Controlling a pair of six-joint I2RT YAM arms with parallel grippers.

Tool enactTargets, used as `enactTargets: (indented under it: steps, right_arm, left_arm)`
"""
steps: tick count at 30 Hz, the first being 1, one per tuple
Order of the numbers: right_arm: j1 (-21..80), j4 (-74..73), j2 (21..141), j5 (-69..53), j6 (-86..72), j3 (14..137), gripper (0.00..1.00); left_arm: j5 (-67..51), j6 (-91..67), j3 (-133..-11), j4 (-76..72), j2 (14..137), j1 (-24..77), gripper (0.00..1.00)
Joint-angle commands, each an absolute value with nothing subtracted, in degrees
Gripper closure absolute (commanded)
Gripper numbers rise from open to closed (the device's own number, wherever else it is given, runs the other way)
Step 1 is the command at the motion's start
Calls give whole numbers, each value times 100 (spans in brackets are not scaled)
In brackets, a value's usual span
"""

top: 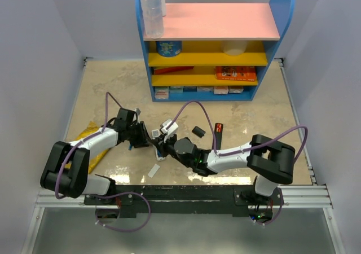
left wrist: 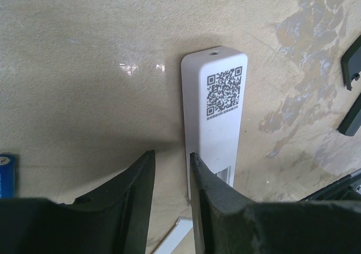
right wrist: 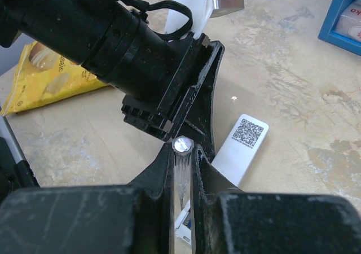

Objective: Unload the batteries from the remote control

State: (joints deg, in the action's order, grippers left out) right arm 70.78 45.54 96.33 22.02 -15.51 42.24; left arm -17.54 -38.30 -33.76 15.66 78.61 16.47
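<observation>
The white remote (left wrist: pixel 214 113) lies face down on the table with its QR label up; it also shows in the right wrist view (right wrist: pixel 240 147). My left gripper (left wrist: pixel 169 155) is slightly open with bare table in the gap, and its right finger (left wrist: pixel 206 180) rests over the remote's left edge by the open slot. My right gripper (right wrist: pixel 183 149) is shut on a thin clear-grey stick (right wrist: pixel 184 145) with a metal hex end, held just beside the left gripper. One blue battery (left wrist: pixel 4 175) lies on the table at the left. In the top view both grippers (top: pixel 155 141) meet mid-table and partly hide the remote.
A yellow snack bag (top: pixel 90 138) lies at the left. A small white flat piece (top: pixel 153 170) lies near the front. A black part (top: pixel 198 131) and a red-black part (top: pixel 219 131) lie to the right. A blue and yellow shelf (top: pixel 208 56) stands at the back.
</observation>
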Motion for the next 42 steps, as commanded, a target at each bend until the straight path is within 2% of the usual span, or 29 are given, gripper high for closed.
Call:
enactTargets:
  steps: [1,19,33,37,42]
  right_arm:
    - [7102,4466,9212,2408,-1380,4447,100]
    - [7102,4228,9184,2628,-1152,4544,100]
    - [7154,4210,9589,2663,-1081,4649,100]
    - [7382,4131,9659,2961,-530,4737,100]
    - [7971,3762,10071,3892,604,5246,100]
  left_arm:
    - [-1802,-3735,-3542,1415,7849,1635,64]
    - [-2021,-3797,-3691,1547,7462,1635,64]
    - [-2039,-3692,-3577,1319,7910,1635,64]
    - [-2013,-3674,-3568,1266,8094,1626,64]
    - [-1916,-3665,-3568,1292,8182,1635,65]
